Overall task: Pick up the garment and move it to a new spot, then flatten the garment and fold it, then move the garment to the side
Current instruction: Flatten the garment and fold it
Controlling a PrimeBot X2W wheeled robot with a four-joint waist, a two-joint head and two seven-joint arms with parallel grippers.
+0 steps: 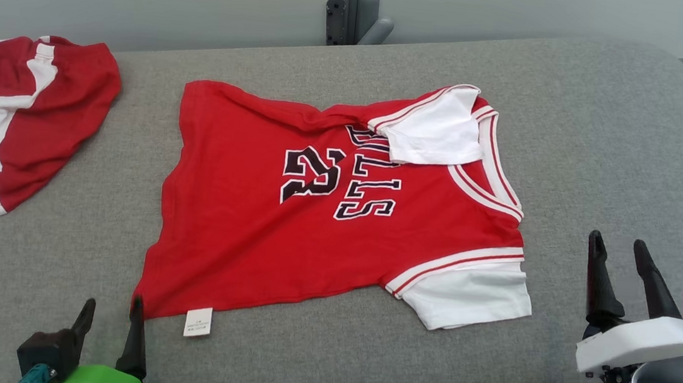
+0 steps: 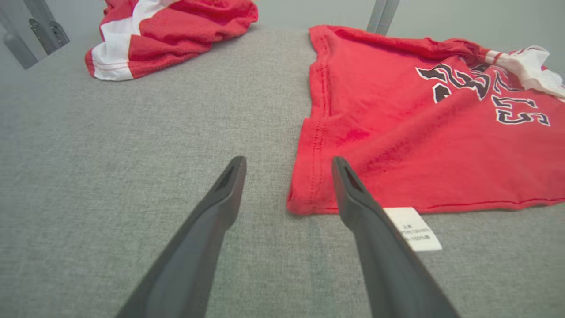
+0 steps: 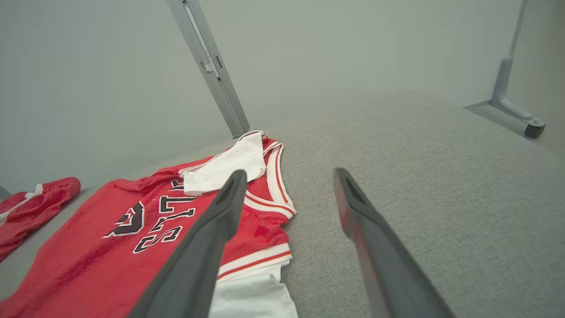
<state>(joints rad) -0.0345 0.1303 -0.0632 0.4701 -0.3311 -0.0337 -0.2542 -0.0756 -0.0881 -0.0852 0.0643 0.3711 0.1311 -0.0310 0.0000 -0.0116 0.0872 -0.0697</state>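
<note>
A red jersey garment (image 1: 326, 215) with white sleeves and black lettering lies spread on the grey cushion (image 1: 606, 149), its far sleeve folded over the chest. My left gripper (image 1: 111, 314) stands open at the jersey's near left hem corner (image 2: 309, 194), its right finger (image 2: 353, 194) over the edge by the white label (image 2: 417, 232), holding nothing. My right gripper (image 1: 618, 246) hangs open above bare cushion, to the right of the near white sleeve (image 1: 470, 297). In the right wrist view the jersey (image 3: 132, 238) lies left of the open fingers.
A second red garment with white stripes (image 1: 19, 113) lies crumpled at the cushion's far left, also in the left wrist view (image 2: 167, 31). A grey metal post (image 1: 349, 2) stands behind the cushion. A wheeled stand foot (image 3: 516, 110) shows at the right.
</note>
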